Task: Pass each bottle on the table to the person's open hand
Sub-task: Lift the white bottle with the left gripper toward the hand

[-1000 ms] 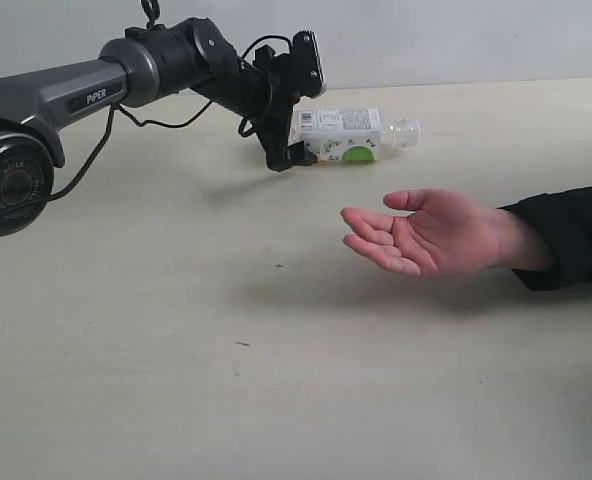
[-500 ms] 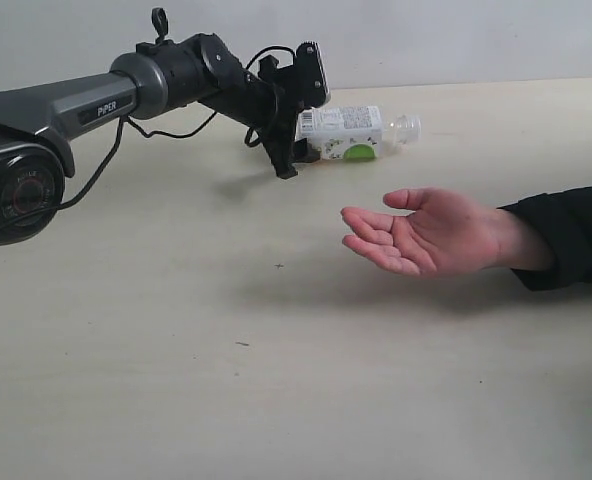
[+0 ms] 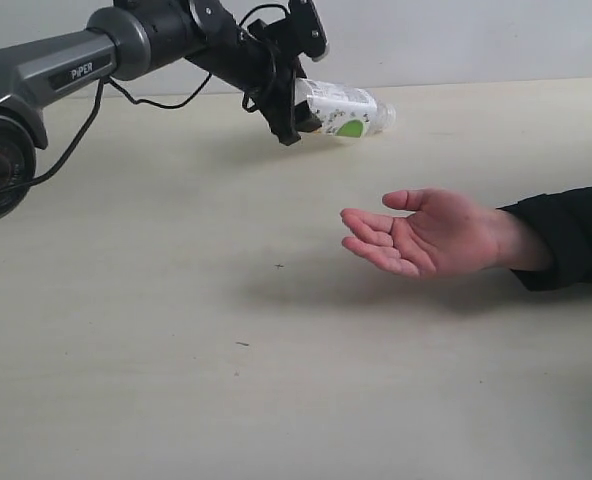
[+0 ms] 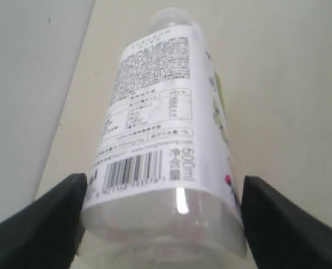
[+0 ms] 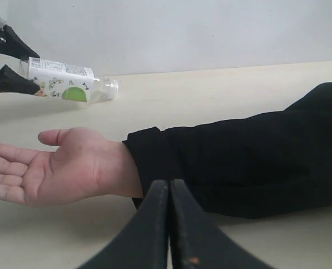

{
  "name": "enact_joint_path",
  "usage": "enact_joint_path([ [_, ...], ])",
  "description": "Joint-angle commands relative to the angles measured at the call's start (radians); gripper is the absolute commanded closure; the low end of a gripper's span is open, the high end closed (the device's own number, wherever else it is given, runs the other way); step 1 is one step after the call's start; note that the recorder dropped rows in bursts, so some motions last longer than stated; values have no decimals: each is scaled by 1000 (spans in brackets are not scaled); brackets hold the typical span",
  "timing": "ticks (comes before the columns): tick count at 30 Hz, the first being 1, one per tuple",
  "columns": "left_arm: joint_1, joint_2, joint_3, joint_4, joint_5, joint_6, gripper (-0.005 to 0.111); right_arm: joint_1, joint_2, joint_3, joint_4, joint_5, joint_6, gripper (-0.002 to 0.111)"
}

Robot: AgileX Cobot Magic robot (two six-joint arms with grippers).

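Note:
A whitish bottle (image 3: pixel 343 108) with a green-marked label hangs tilted above the back of the table (image 3: pixel 176 350), its neck pointing right and down. My left gripper (image 3: pixel 301 112) is shut on its base end. The left wrist view shows the bottle (image 4: pixel 160 140) clamped between both black fingers (image 4: pixel 59 216). The person's open hand (image 3: pixel 421 232) waits palm up, to the right of the middle, below the bottle. From the right wrist view I see the bottle (image 5: pixel 65 84), the hand (image 5: pixel 48 162) and my right gripper (image 5: pixel 169 188) shut on nothing.
The person's black sleeve (image 3: pixel 571 235) comes in from the right edge. A pale wall (image 3: pixel 456 40) runs behind the table's back edge. A few tiny dark specks (image 3: pixel 279 266) mark the tabletop.
My left gripper has closed on the bottle and lifted it off the table, tipping its neck downward. The hand has not moved.

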Motion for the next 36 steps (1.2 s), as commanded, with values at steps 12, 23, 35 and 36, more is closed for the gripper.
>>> enact_joint_path([
  [12,-6,-47,-3,122,126,-353,107,-5,4,5,-3,-13,-2,108],
  [23,41,-67,-5,-25,153,-502,107,-5,4,5,-3,-13,-2,108],
  [35,52,-130,-5,-86,262,-504,107,-5,4,5,-3,-13,-2,108],
  [36,52,-136,-5,-86,275,-504,107,-5,4,5,-3,-13,-2,108],
])
